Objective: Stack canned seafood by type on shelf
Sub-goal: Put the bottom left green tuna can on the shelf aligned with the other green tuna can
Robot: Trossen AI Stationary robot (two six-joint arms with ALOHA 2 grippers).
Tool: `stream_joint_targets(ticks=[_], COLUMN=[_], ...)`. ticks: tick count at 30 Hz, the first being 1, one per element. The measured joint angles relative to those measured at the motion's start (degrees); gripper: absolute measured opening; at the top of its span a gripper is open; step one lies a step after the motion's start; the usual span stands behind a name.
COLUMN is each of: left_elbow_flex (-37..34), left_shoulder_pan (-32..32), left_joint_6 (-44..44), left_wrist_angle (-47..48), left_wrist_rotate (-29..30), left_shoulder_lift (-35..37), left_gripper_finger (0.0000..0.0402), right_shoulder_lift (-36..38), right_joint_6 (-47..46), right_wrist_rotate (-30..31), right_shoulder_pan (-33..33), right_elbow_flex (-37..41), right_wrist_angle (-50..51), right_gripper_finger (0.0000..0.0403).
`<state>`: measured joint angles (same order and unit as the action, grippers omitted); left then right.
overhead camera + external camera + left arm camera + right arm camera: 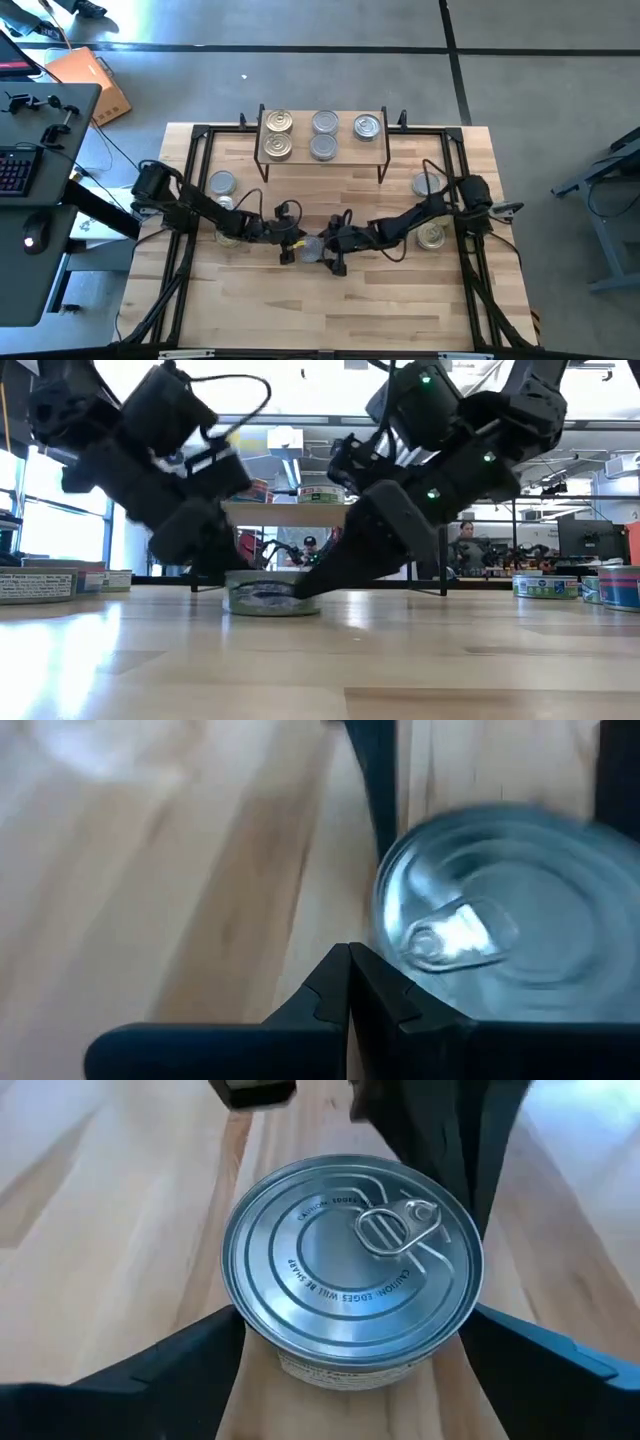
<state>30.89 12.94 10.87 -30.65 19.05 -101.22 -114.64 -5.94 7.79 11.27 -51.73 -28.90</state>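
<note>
A silvery tin (352, 1265) with a pull tab stands on its base on the tabletop at mid-table (309, 249), between my two grippers. My right gripper (352, 1355) has one finger on each side of it. My left gripper (350, 982) is shut, its tips just beside the tin's rim (385, 935); I cannot tell whether they touch. The shelf (324, 137) stands at the far middle. It carries two gold-lidded tins (278, 135) in a left column, two silvery tins (324, 135) in the middle and one silvery tin (368, 126) on the right. My right gripper holds the tin by its side wall (245, 1342), pinched between the two fingers on opposite sides just under the lid rim. The fingers slant down from the table's right side (325, 570). The tin stands upright with its base on the table (268, 600).
Three loose tins lie on the table's left (222, 184) (231, 232) and three on its right (427, 184) (431, 236). A black frame (200, 160) runs around the tabletop's edges. Bare wood lies toward the near edge.
</note>
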Motion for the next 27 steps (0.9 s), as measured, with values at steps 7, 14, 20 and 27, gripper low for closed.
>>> stream_joint_targets(ticks=[7,14,20,27], left_elbow_flex=[0.3,0.4,0.4,0.4], left_shoulder_pan=[0.0,0.4,3.4,14.8], left_joint_6=[-0.7,-2.6,-0.3,12.0], left_wrist_angle=[-1.9,7.9,25.1,45.3], left_wrist_rotate=[0.1,-0.5,3.5,2.1], left_shoulder_lift=[-2.0,6.0,18.0,28.5], left_gripper_finger=[0.0,0.0,0.0,0.0], right_shoulder_lift=[-2.7,-2.9,-2.9,-2.9], right_joint_6=[-2.2,-4.6,-4.5,-0.7], right_wrist_rotate=[-0.4,2.0,2.9,-1.8], right_shoulder_pan=[0.1,0.0,0.3,0.8], right_elbow_flex=[-2.6,-2.6,-2.6,-6.1], right_wrist_angle=[-0.5,1.4,2.6,5.4], right_gripper_finger=[0.0354,0.0337,0.0334,0.0334])
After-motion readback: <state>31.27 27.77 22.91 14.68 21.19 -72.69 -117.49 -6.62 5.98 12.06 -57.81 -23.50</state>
